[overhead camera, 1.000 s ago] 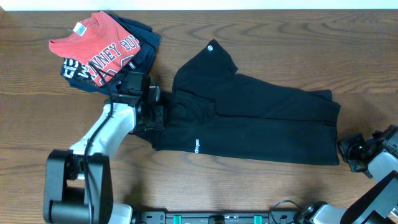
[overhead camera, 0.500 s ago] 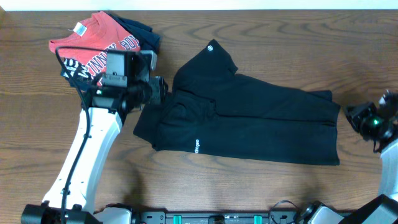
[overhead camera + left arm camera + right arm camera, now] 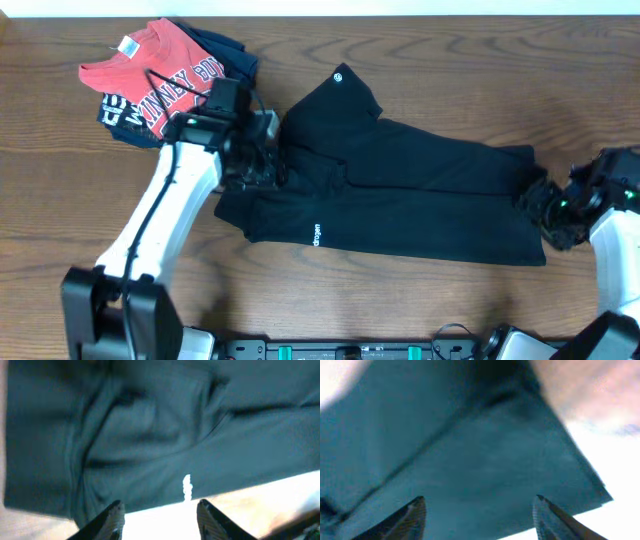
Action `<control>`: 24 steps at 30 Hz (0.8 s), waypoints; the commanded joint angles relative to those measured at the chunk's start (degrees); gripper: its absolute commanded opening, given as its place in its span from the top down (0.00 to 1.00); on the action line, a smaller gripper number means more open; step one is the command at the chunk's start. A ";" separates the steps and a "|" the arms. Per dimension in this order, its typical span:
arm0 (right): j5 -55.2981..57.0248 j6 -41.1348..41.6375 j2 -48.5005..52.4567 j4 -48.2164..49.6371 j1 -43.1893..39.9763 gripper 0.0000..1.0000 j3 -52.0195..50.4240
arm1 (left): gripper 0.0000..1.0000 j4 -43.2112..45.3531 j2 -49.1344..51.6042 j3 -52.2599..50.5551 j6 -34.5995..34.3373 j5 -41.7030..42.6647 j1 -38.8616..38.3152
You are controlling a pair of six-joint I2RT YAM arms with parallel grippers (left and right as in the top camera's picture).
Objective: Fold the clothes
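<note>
The clothes, a black T-shirt [image 3: 400,195], lie folded into a long band across the middle of the table, with a small white logo mark [image 3: 339,74] at the upper end. My left gripper [image 3: 264,166] hovers over the shirt's left end, open, with nothing between its fingers. In the left wrist view the shirt [image 3: 150,435] fills the top, and the left gripper [image 3: 160,509] stands over its near edge. My right gripper [image 3: 543,207] is at the shirt's right edge, open. In the right wrist view the right gripper [image 3: 480,502] straddles flat fabric [image 3: 460,450].
A red T-shirt with white lettering [image 3: 160,70] lies on a navy garment [image 3: 228,66] at the back left, close behind my left arm. Brown wooden table [image 3: 450,60] surrounds the shirt. The arm bases stand at the front edge.
My left gripper swung from beside the red shirt up and slightly right over the black shirt's left end. My right gripper moved left to the shirt's right edge and opened.
</note>
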 commanded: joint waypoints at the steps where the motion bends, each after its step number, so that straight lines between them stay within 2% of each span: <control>1: 6.05 0.35 0.87 -0.26 -1.70 0.31 -3.74 | 0.43 -2.19 3.56 -1.86 0.13 -1.68 -0.28; 6: 7.21 0.37 0.87 0.79 -3.80 0.31 -9.16 | 0.41 -5.66 7.02 -3.48 0.17 -2.32 -0.31; 13: 7.30 3.74 0.87 9.64 -6.67 0.42 -15.28 | 0.35 -6.43 8.66 -3.89 0.17 -2.32 -0.31; 17: 7.85 3.87 0.87 16.11 -7.65 0.58 -17.16 | 0.34 -7.19 8.66 -3.89 0.17 -2.32 -0.31; 21: 7.74 3.80 0.85 17.75 -8.28 0.96 -17.09 | 0.34 -7.37 8.66 -3.89 0.17 -2.34 -0.31; 24: 11.85 3.56 0.81 16.02 -8.98 0.99 -16.61 | 0.34 -8.13 8.66 -3.91 0.17 -2.34 -0.31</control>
